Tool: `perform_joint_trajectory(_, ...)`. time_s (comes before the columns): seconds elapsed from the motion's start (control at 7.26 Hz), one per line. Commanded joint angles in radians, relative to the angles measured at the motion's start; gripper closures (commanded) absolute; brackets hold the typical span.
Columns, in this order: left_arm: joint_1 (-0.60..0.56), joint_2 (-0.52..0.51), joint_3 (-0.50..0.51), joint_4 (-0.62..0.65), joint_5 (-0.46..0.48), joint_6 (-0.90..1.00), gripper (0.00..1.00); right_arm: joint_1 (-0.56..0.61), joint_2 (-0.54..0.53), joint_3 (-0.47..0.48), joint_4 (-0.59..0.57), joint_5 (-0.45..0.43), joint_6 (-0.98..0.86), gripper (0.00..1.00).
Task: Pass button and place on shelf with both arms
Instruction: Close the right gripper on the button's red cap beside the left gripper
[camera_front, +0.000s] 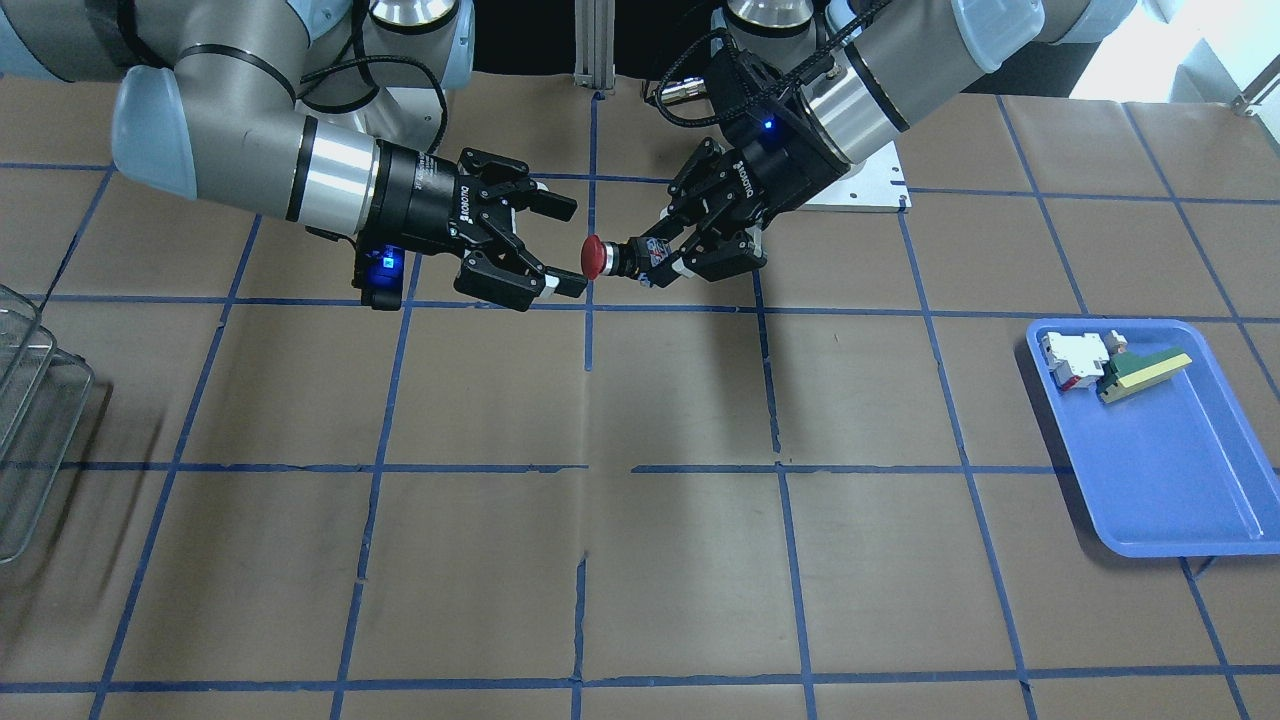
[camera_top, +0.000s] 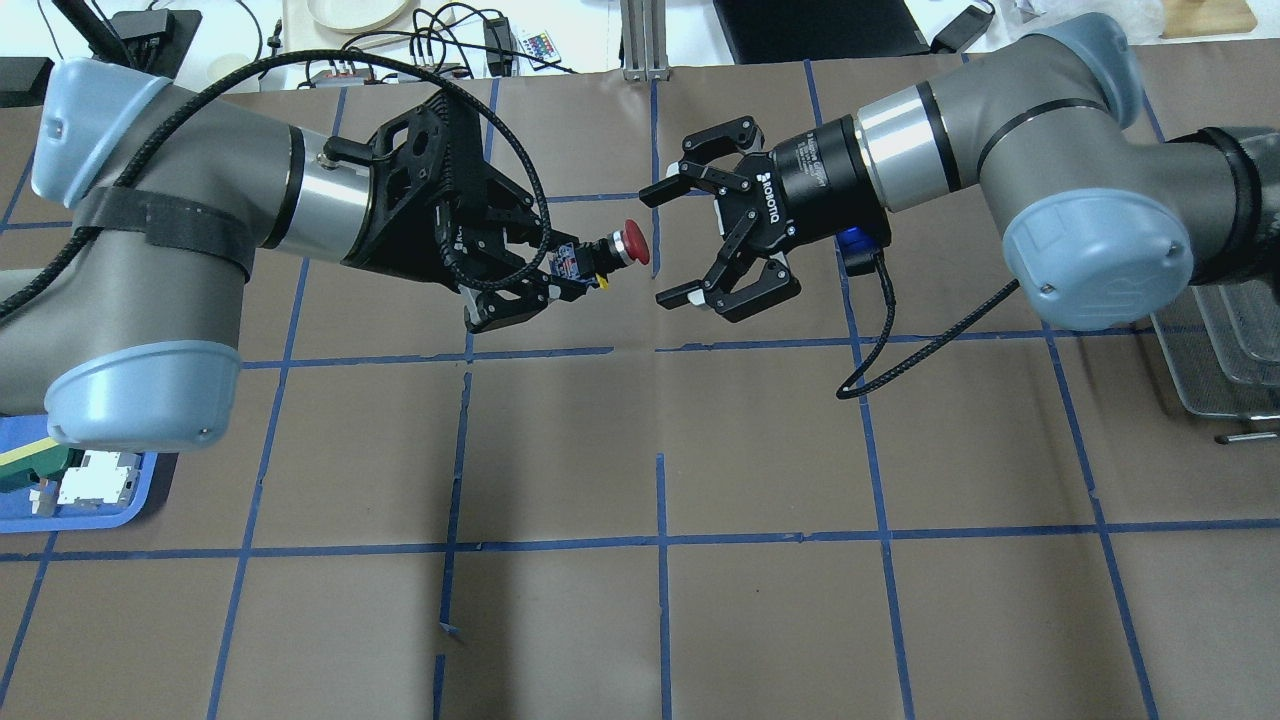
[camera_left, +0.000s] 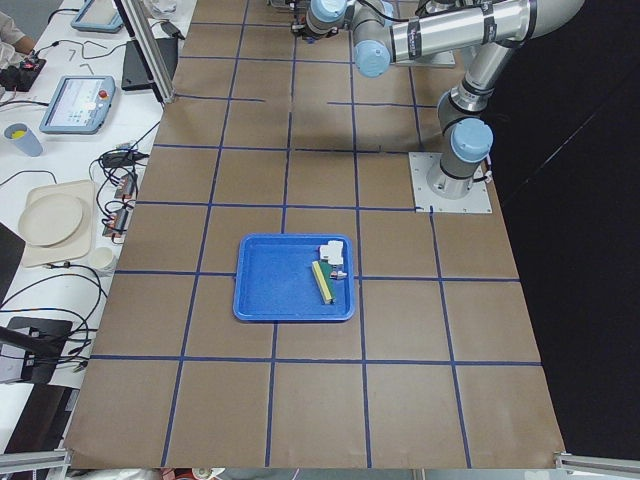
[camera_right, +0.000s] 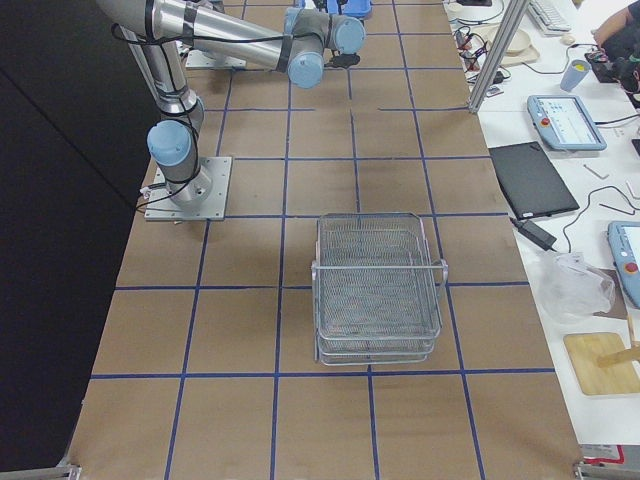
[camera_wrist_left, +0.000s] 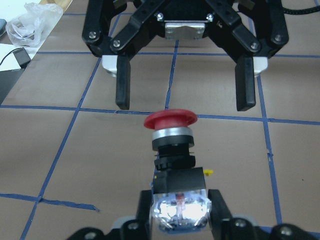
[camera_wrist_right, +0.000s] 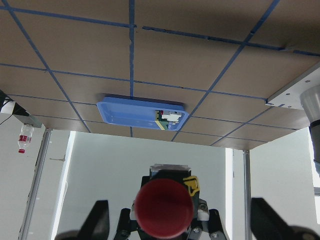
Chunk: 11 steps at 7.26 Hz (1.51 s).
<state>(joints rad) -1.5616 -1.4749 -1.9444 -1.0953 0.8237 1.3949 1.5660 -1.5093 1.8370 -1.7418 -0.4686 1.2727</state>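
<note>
One button (camera_top: 627, 245), base clamped in left pincer (camera_top: 572, 276), right pincer (camera_top: 664, 243) spread wide just beside its cap

Shelf (camera_right: 378, 290) stands upright on the counter (camera_right: 240, 330), about mid-frame. I see stacked mesh tiers and a bar across the top basket. The near arm, the right arm (camera_right: 225, 36), rises from its base plate (camera_right: 210, 192) and reaches toward the far end. Off the counter's edge: closed laptop (camera_right: 530, 180), teach pendant (camera_right: 565, 122), plastic bag (camera_right: 575, 285).
</note>
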Motion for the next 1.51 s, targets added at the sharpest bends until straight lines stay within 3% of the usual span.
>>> perform_joint_trajectory(0.0, 0.0, -0.002, -0.001, 0.002, 0.0, 0.0, 0.91, 0.031, 0.008, -0.005, -0.053, -0.001, 0.025, 0.01)
perform_joint_trajectory(0.83, 0.0, -0.002, -0.001, 0.002, -0.005, 0.0, 0.9, 0.037, 0.026, -0.005, -0.051, -0.01, 0.072, 0.03)
perform_joint_trajectory(0.96, 0.0, -0.002, -0.001, 0.002, -0.008, -0.004, 0.9, 0.037, 0.024, -0.005, -0.051, -0.012, 0.073, 0.13)
perform_joint_trajectory(1.38, 0.0, -0.002, -0.001, 0.002, -0.009, -0.004, 0.9, 0.037, 0.024, -0.007, -0.051, 0.002, 0.071, 0.72)
